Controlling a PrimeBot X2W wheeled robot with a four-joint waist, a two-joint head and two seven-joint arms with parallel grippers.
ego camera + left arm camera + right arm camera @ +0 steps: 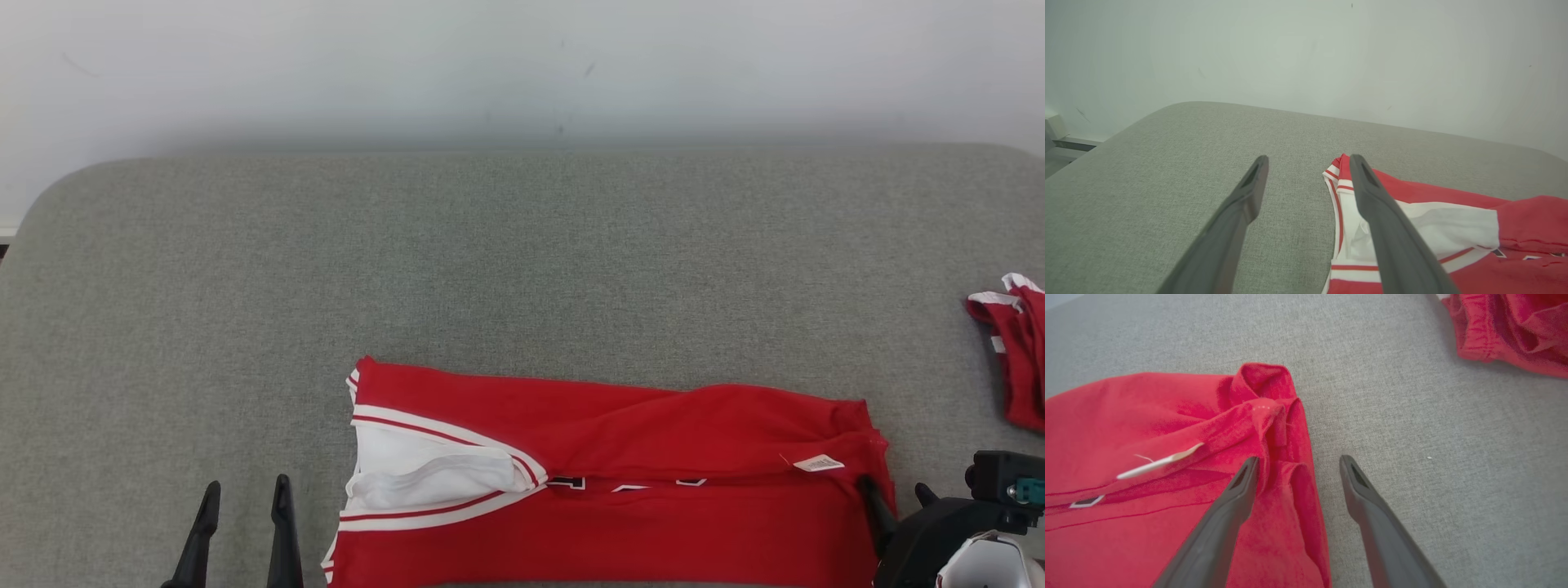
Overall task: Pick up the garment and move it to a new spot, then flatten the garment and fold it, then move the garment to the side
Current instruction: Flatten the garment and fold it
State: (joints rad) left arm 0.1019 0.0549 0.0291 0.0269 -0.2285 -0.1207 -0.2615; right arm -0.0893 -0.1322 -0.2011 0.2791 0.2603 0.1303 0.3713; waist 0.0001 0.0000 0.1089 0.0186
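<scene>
A red garment [620, 482] with white and red striped trim lies folded in a long band across the near part of the grey table [522, 261]. A small white tag [819, 463] sticks up near its right end. My left gripper [245, 498] stands open over bare table just left of the garment's white-trimmed end [1425, 228]. In the left wrist view the left gripper [1308, 163] has its right finger over that trim. My right gripper [894, 490] is open at the garment's right end; in the right wrist view the right gripper [1298, 463] straddles the bunched red edge [1274, 424].
A second red garment [1016, 351] with white trim lies crumpled at the table's right edge, seen as red cloth [1511, 330] in the right wrist view. A pale wall [522, 65] rises behind the table. Open grey surface spreads behind and left of the folded garment.
</scene>
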